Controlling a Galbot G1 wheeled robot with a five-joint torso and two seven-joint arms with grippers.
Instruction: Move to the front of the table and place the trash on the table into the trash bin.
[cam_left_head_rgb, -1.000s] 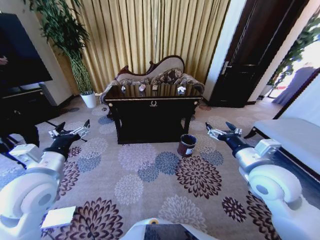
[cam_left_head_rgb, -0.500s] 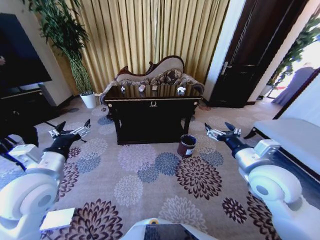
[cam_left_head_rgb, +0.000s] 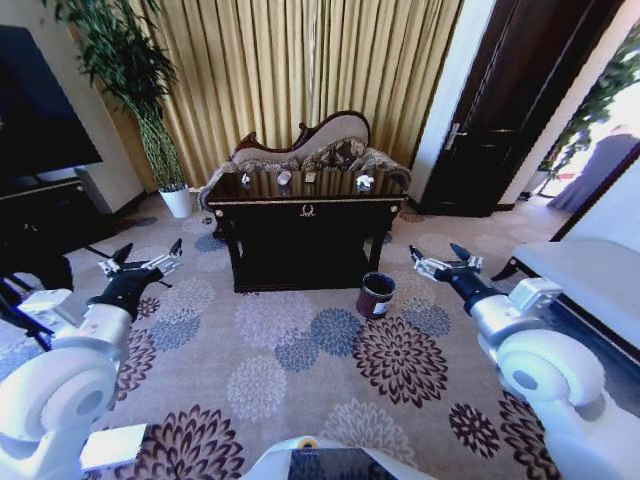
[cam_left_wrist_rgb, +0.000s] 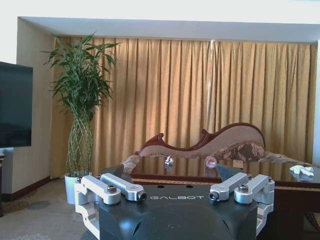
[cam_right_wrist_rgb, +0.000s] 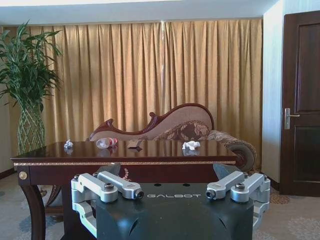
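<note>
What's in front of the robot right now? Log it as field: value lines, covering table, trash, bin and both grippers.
table: dark console, straight ahead across the carpet
trash: bottle, white scrap and a second scrap, all on the tabletop
trash bin: on the carpet, by the table's front right corner
left gripper: open, raised over the carpet
right gripper: open, raised over the carpet

The open right tool (cam_right_wrist_rgb: 175, 192) faces the table (cam_right_wrist_rgb: 125, 161) bearing a bottle (cam_right_wrist_rgb: 106, 143).

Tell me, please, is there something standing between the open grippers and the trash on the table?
Nothing visible. Open carpet lies between the left gripper, the right gripper and the table; the trash sits uncovered on top.
</note>
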